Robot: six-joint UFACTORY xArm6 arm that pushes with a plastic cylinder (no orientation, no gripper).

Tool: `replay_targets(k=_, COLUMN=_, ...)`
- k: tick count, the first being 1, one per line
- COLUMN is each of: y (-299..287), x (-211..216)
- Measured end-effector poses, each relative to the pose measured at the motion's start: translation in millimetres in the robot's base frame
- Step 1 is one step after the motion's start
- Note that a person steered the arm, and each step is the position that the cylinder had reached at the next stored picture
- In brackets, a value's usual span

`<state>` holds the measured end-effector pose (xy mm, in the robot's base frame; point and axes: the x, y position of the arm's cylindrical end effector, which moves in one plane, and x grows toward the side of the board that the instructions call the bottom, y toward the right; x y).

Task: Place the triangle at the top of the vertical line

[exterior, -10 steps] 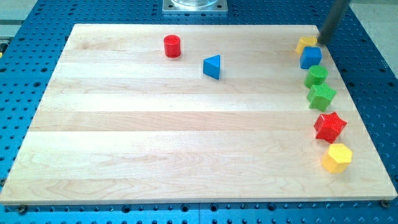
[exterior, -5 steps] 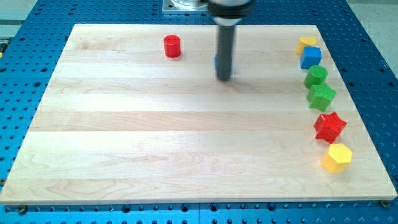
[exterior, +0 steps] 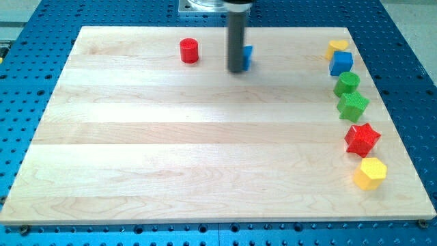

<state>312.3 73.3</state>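
Observation:
The blue triangle (exterior: 248,57) lies near the view's top centre, mostly hidden behind my rod. My tip (exterior: 237,70) is right against its left side. At the view's right a roughly vertical line of blocks runs down: a yellow block (exterior: 336,47) at its top, a blue cube (exterior: 341,63), a green block (exterior: 347,83), a second green block (exterior: 353,106), a red star (exterior: 362,139) and a yellow hexagon (exterior: 370,172) at its bottom.
A red cylinder (exterior: 189,50) stands to the left of my tip. The wooden board (exterior: 171,150) rests on a blue perforated table.
My rod swept from the view's top right corner to the board's upper middle, then up a little. The blue triangle moved up and to the right, from about mid-left of the rod's path.

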Motion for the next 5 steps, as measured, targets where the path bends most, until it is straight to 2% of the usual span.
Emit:
replay_targets(k=1, y=76, x=-24)
replay_targets(k=3, y=-7, x=-15)
replay_targets(k=4, y=-21, x=-34)
replay_targets(k=5, y=26, x=-46)
